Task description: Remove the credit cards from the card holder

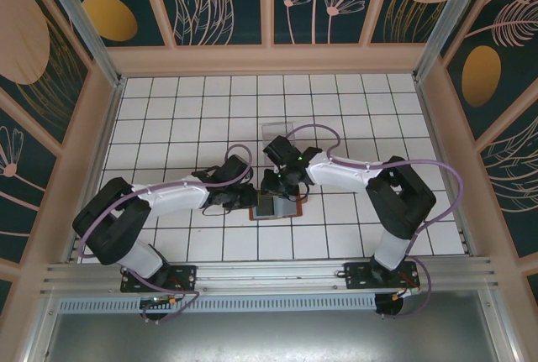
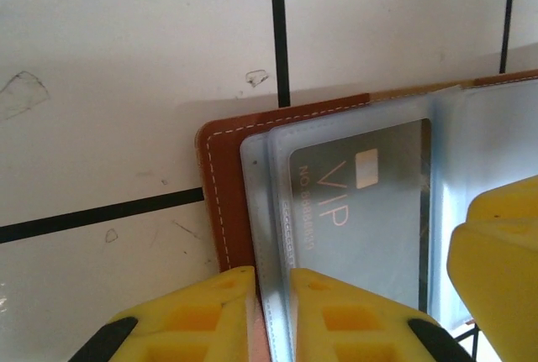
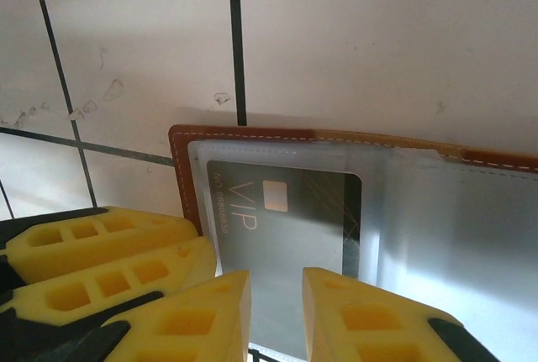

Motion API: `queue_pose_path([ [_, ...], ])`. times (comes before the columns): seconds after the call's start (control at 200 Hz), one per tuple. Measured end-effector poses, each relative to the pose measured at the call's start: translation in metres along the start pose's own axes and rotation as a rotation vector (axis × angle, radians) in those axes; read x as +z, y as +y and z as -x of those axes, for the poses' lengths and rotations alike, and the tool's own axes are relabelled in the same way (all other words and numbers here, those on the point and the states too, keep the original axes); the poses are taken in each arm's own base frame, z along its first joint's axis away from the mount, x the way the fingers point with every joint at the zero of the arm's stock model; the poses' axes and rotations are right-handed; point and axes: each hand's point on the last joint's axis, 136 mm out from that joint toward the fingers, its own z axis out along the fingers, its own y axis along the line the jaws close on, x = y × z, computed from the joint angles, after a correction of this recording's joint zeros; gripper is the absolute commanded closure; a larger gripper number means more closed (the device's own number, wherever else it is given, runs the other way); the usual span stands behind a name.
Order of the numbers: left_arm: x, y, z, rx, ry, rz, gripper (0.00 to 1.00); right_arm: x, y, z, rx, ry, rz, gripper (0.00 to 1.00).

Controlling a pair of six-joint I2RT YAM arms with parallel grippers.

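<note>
Jaws are too small to judge from above, where left gripper (image 1: 250, 200) and right gripper (image 1: 276, 189) meet over the open card holder (image 1: 284, 210) mid-table. At the left wrist they stand slightly open over a clear pocket leaf (image 2: 271, 211) beside the VIP credit card (image 2: 361, 202). At the right wrist they stand narrowly apart over that thin, stiff, slick-looking card, probably best nipped at the pocket mouth.

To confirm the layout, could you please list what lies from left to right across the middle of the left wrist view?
White tiled table → brown leather edge of the card holder → grey VIP credit card
</note>
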Motion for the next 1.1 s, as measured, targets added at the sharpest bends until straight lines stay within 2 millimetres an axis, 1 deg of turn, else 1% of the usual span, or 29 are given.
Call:
queue_pose_path([
  [0.315,0.002,0.002,0.000,-0.004,0.002,0.008,0.82,0.006,0.000,0.000,0.006,0.012,0.029,0.76],
  [0.54,0.002,0.002,0.000,-0.004,0.001,0.011,0.83,0.012,-0.009,-0.003,0.013,0.022,0.005,0.76],
  [0.856,0.002,0.002,0.000,-0.004,0.001,0.010,0.82,0.015,-0.014,-0.005,0.017,0.028,-0.007,0.76],
  [0.976,0.003,0.002,0.000,-0.004,0.000,0.010,0.82,0.016,-0.014,-0.005,0.017,0.028,-0.008,0.76],
  [1.101,0.003,0.002,0.000,-0.003,0.000,0.010,0.78,0.016,-0.016,-0.005,0.018,0.024,-0.017,0.76],
])
